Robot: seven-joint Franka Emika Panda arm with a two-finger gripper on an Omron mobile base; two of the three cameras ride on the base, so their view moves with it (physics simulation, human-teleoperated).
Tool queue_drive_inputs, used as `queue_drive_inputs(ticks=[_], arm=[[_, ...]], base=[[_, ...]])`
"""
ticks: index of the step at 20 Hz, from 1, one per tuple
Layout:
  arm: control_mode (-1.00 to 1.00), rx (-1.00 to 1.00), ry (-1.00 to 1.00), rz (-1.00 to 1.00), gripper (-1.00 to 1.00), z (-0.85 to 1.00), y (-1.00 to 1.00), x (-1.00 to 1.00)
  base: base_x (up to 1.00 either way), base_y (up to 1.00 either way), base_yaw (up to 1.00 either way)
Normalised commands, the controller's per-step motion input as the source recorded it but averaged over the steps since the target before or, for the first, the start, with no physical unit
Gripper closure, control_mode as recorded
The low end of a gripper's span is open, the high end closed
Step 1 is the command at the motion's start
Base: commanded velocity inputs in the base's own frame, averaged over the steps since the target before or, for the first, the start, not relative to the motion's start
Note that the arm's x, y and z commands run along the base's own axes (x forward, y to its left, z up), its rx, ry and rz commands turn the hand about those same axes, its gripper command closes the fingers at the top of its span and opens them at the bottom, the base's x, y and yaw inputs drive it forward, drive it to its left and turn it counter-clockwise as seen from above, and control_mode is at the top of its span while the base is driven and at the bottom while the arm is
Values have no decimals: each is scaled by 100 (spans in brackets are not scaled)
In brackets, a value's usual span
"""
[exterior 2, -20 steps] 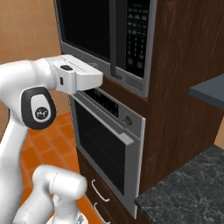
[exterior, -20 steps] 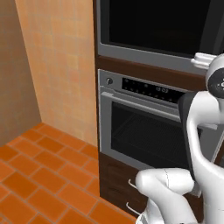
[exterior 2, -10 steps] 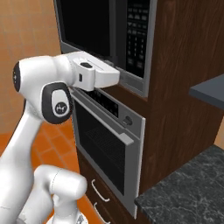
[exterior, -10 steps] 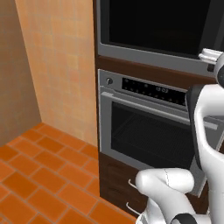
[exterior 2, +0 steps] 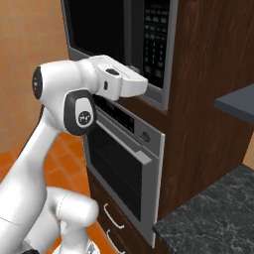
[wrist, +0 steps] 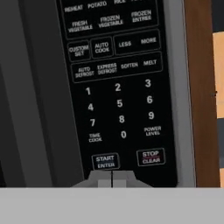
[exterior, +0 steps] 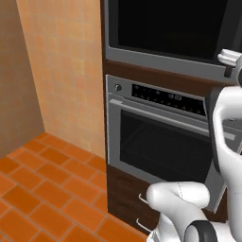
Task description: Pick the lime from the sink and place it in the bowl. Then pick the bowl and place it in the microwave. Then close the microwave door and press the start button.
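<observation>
At the keypad, right end of the microwave front:
Pincer: gripper (wrist: 112, 180) fully closed, its two finger tips pressed together with only a thin seam between them; it holds nothing.
Contact: in the hand view the joined tips sit just under the start button (wrist: 106, 162); whether they touch the panel cannot be told.
Beside the tips: the stop button (wrist: 150, 157) lies just to the right of the start button, with the number keys (wrist: 119, 104) above both.
Panel edge: a grey steel frame (wrist: 178, 87) runs to the right of the keypad, and brown wooden cabinet (wrist: 200, 92) stands beyond it.
Microwave: microwave (exterior 2: 124, 39) directly ahead of the pincer; the white hand reaches to its control panel (exterior 2: 155, 42) in the right base view.
Door: microwave door (exterior: 175, 28) shut flush with its frame, its dark glass stretching to the left of the pincer.
Below: oven (exterior: 160, 142) with a bar handle (exterior: 156, 116) sits under the microwave, lower than the hand.
Obstruction: nothing lies between the tips and the keypad.
Further right: a dark speckled counter (exterior 2: 213, 218) lies low, well apart from the pincer.
</observation>
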Motion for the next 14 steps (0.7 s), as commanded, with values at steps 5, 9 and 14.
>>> queue_drive_inputs(ticks=[5,9,14], arm=[[-100,0,0,0,100,0,-2,30],[-100,4,0,0,100,0,-13,26],[-100,9,0,0,100,-4,-25,10]], base=[[0,0,0],[0,0,0],[0,0,0]])
